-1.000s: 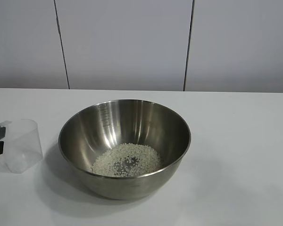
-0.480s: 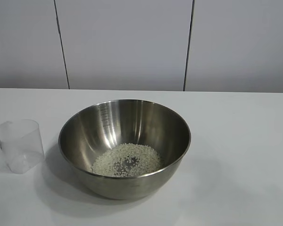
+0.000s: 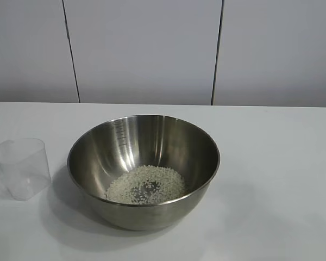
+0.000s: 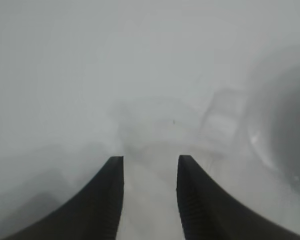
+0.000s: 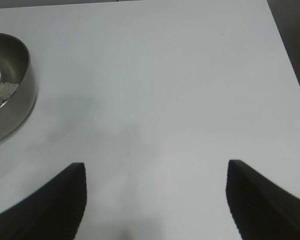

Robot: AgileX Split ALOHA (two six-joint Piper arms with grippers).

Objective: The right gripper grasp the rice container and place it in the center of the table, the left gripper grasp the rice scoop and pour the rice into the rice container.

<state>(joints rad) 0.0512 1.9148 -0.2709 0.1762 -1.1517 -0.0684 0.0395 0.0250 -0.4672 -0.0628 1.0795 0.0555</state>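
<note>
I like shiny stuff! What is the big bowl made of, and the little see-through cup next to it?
The rice container looks like polished stainless steel: it mirrors light and has measuring marks engraved inside. The rice scoop looks like clear, slightly frosted plastic, since the table shows through its walls.

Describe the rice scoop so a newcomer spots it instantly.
Find the big steel rice container mid-table; the rice scoop stands upright just left of it, apart. It is small, clear frosted plastic and empty, while the bowl is shiny metal holding rice.
</note>
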